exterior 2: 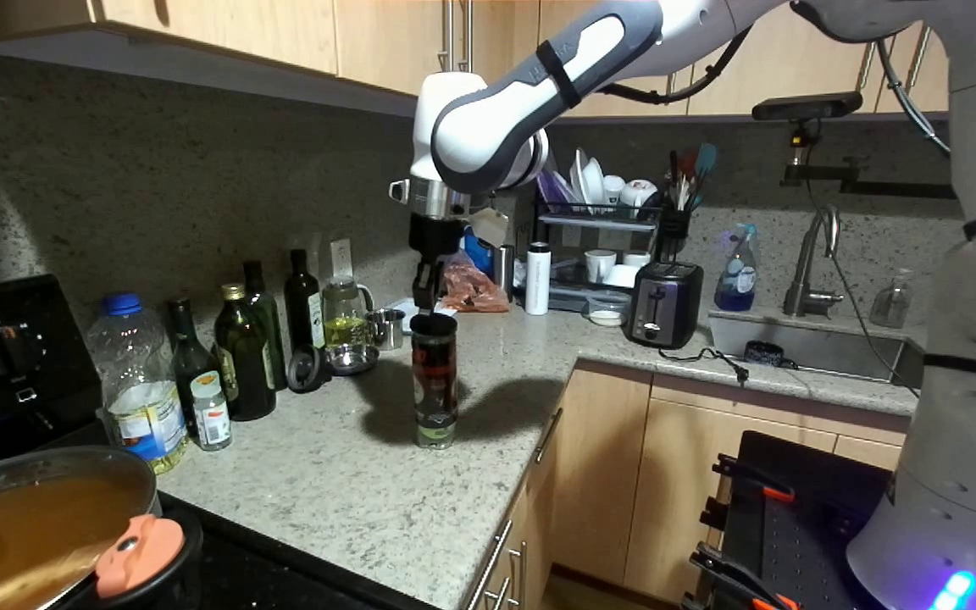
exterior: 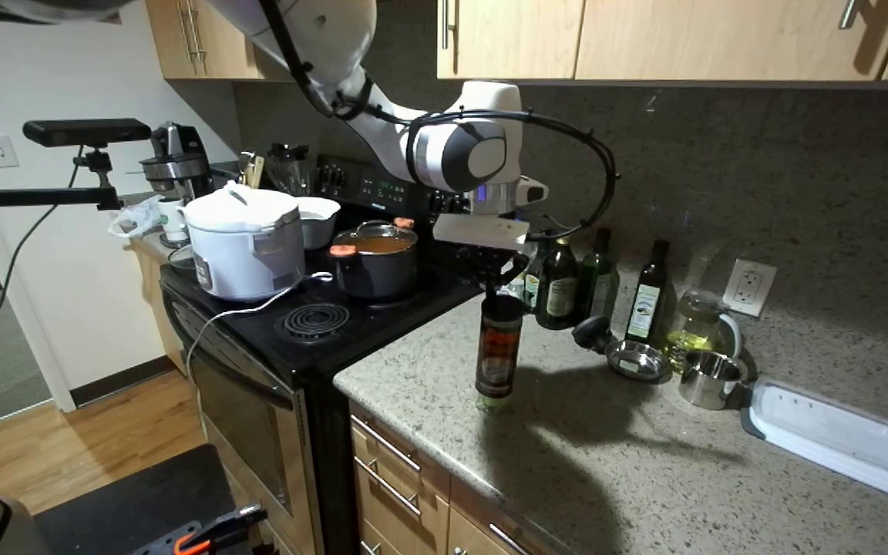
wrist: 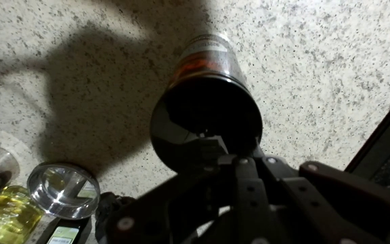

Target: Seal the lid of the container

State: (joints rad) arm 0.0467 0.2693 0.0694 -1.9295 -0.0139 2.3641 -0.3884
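Tabletop: we see the jar standing between its front edge and the dark glass bottles, apart from both.
Open room: speckled bare surface around the jar's base.
Jar axis: vertical, lid on the upper end.
Jar make: slim cylinder, red and dark; glossy round black lid.
Fingers: pressed together, aimed down over the lid; contact we cannot tell.

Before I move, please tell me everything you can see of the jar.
The jar is a slim cylinder with a dark, glossy round lid and some red and pale print on its dark body; the bottom looks clear and greenish, like glass or plastic. It stands upright on the counter. The pincer has its tips at the lid; whether they touch, I cannot tell.
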